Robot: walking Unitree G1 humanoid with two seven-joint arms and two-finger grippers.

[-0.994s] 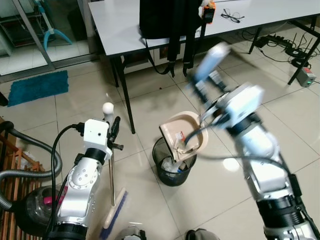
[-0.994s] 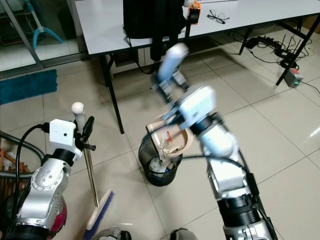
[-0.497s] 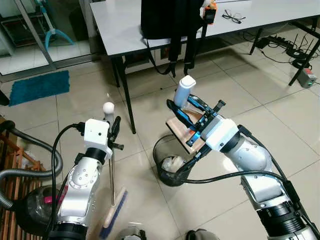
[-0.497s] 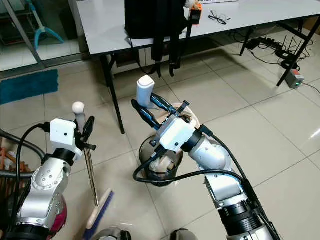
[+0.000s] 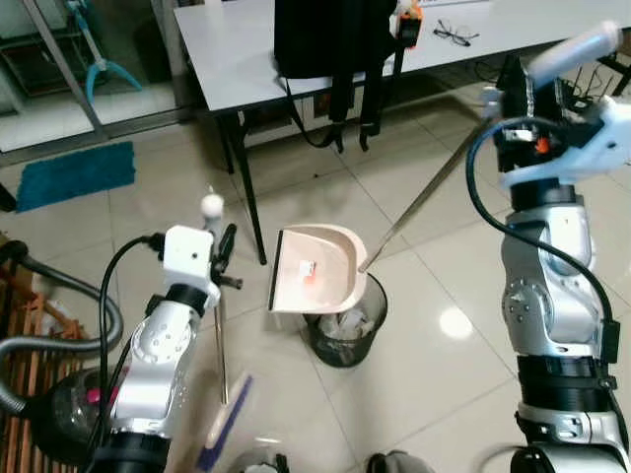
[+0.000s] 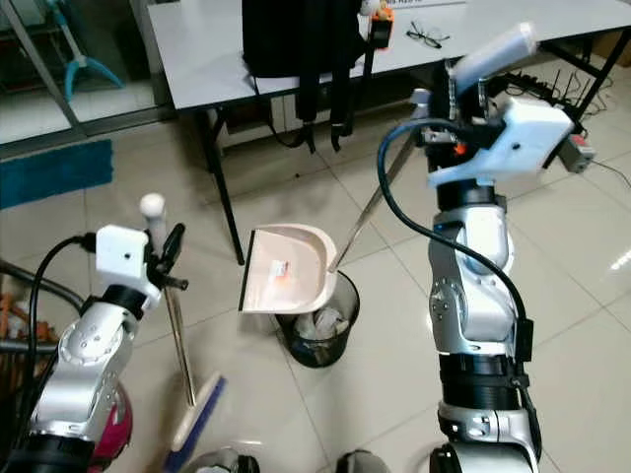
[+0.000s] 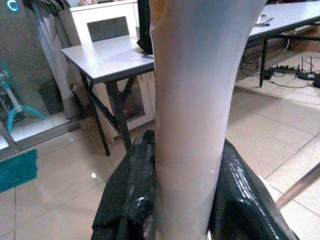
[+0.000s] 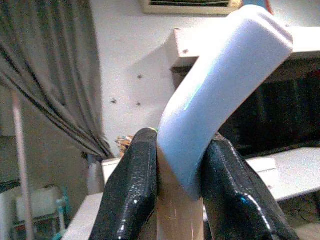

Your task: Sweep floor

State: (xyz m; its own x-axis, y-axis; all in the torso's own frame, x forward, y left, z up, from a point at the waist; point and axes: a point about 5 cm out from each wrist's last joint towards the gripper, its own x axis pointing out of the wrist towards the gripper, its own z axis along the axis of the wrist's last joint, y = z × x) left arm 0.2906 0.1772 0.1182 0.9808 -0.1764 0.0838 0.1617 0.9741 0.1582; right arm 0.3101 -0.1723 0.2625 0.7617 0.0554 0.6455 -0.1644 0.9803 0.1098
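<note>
1. We see our right end effector (image 8: 172, 200) raised high, clenched around the pale grip of the dustpan handle (image 5: 419, 202).
2. The handle slopes down to the beige dustpan (image 5: 311, 281), which hangs tilted just above the black bin (image 5: 345, 330) on the tiled floor (image 5: 414, 384).
3. Our left end effector (image 7: 185, 200) is clenched on the upright broom handle (image 5: 219, 325); its brush (image 5: 225, 426) rests on the floor near our feet.
4. A backpack (image 5: 330, 34) and glasses (image 5: 454, 33) sit on the tabletop (image 5: 237, 59) beyond.

Hidden and blurred parts
Broom head (image 5: 225, 426) blurred at bottom edge; bin (image 5: 345, 333) partly behind dustpan (image 5: 310, 283); vacuum (image 5: 44, 394) cropped left.
</note>
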